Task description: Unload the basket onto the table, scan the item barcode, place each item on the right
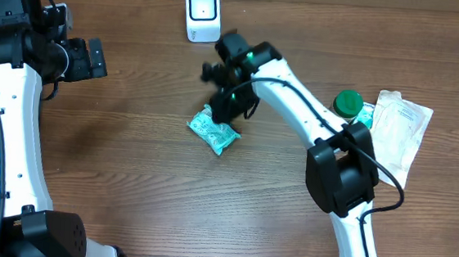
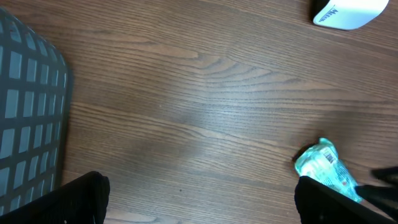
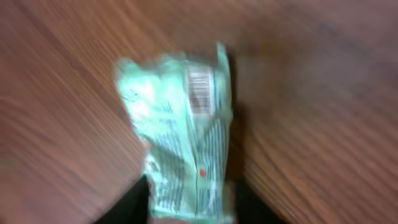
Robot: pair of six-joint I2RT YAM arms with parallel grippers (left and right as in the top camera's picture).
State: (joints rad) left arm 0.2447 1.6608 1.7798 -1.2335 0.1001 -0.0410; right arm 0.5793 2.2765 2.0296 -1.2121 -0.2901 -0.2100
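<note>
Green snack packet (image 3: 180, 124) flat on wooden table (image 1: 129, 153), mid-table, barcode (image 3: 200, 90) face up. Right gripper (image 3: 186, 202) above packet's near end, grip unclear. White scanner (image 1: 202, 13) upright, well behind. Left gripper (image 2: 205, 198) spread wide, empty, far left. Green-capped bottle (image 1: 348, 102) and white pouch (image 1: 402, 126) far right.

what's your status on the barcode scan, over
Left gripper open, empty. Right gripper above green packet on table, grip unclear. Barcode side up. No loose items between packet and scanner.
</note>
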